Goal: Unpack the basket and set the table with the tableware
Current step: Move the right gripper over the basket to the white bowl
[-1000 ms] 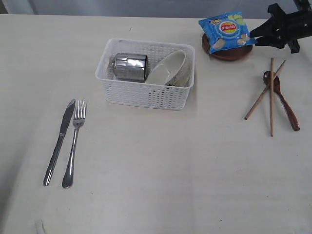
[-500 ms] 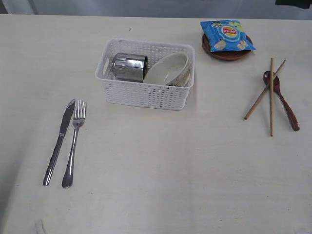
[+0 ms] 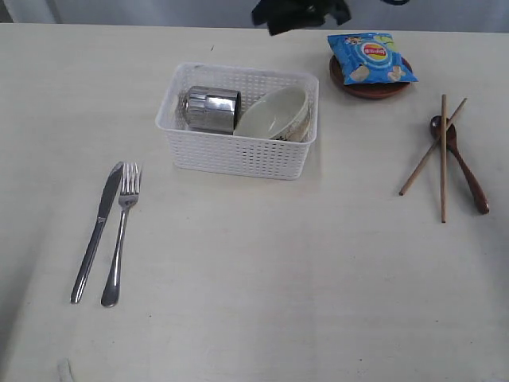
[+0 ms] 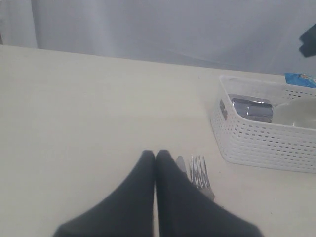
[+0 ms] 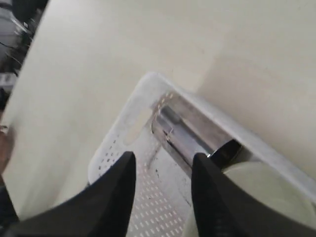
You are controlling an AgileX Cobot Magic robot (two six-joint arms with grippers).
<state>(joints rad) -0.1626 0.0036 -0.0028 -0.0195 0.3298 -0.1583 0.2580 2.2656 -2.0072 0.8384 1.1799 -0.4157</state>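
Left gripper (image 4: 156, 154) pinched closed, empty, raised clear of knife (image 3: 97, 231) and fork (image 3: 121, 235) on table (image 3: 254, 302); basket (image 3: 238, 155) holds cup (image 3: 211, 109) on its side plus tilted bowl (image 3: 274, 111); right gripper (image 5: 162, 165) jaws apart, empty, over cup; chip bag (image 3: 371, 56) on plate (image 3: 370, 89); chopsticks (image 3: 443, 159) crossing spoon (image 3: 465, 171) at far right

Cup (image 3: 211, 109) and bowl (image 3: 274, 113) in basket (image 3: 238, 155), knife (image 3: 97, 231) beside fork (image 3: 121, 235)

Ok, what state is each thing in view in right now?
basket: upright, holding the cup and bowl
cup: on its side in the basket
bowl: tipped on edge in the basket
knife and fork: flat on the table, side by side
chopsticks: crossed, lying across the spoon
chip bag: resting on the plate
left gripper: shut, empty
right gripper: open, empty, above the basket
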